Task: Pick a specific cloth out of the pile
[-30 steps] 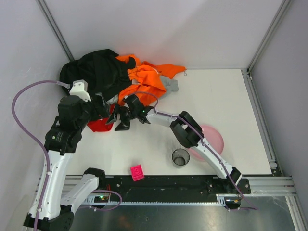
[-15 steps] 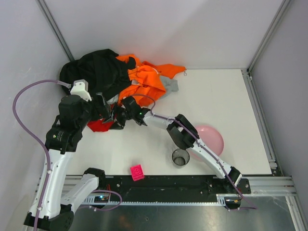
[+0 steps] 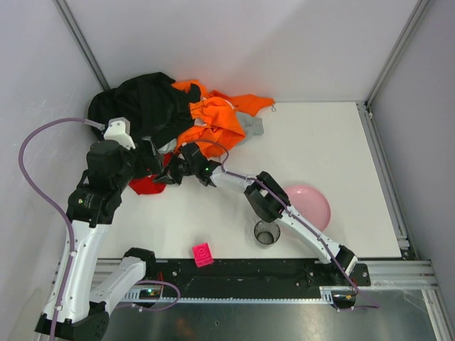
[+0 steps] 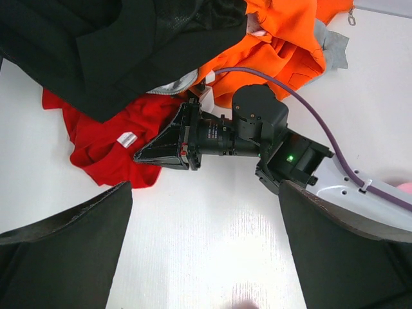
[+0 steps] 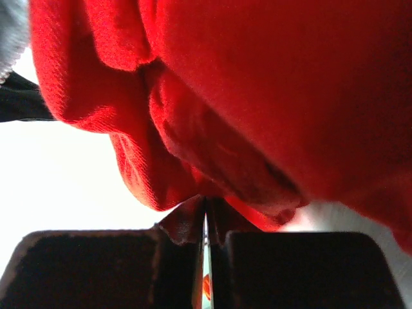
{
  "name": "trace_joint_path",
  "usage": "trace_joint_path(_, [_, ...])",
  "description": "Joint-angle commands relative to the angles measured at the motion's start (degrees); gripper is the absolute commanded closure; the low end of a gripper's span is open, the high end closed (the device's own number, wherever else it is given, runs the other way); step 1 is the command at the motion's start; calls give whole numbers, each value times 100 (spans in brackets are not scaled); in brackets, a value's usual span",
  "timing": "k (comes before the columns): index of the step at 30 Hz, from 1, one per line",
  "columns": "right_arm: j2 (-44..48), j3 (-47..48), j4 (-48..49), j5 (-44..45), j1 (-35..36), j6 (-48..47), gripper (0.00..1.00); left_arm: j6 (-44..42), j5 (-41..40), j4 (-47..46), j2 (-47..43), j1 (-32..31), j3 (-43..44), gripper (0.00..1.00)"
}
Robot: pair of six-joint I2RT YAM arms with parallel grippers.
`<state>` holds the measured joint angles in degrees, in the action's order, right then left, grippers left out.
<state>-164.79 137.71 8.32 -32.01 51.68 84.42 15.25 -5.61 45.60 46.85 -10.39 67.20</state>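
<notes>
Moving just now: the right hand [image 4: 143,155] had slid up to the cloth [image 4: 109,138] and shut its fingers on a fold at the edge. A moment before, they were apart and a bit away.
What that meant: the grab looked done, but the cloth was not yet pulled out.
Cup [image 3: 266,232]: it stood near the front of the bench [image 3: 320,142], and nothing showed inside it.
Pink bowl [image 3: 313,202]: it sat near the cup. I could not tell if it held anything.
Left hand [image 4: 205,193]: it hung over the cloth, fingers wide apart, holding nothing.
Cloth: red, lying on the bench, its top part tucked under the big black piece [image 3: 142,106].
Pile [image 3: 213,121]: black, orange and grey clothes heaped at the far left.
</notes>
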Motion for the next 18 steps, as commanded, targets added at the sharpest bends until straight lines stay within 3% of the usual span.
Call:
trace_joint_path(1, [-155, 207, 42, -28, -263, 99, 99, 120, 114, -78, -12, 28, -36, 0])
trace_joint_path(9, [440, -592, 204, -100, -304, -279, 100, 170, 153, -85, -55, 28, -111, 0])
trace_joint_path(18, [1890, -2960, 769, 387, -403, -795, 100, 184, 135, -82, -157, 27, -226, 0])
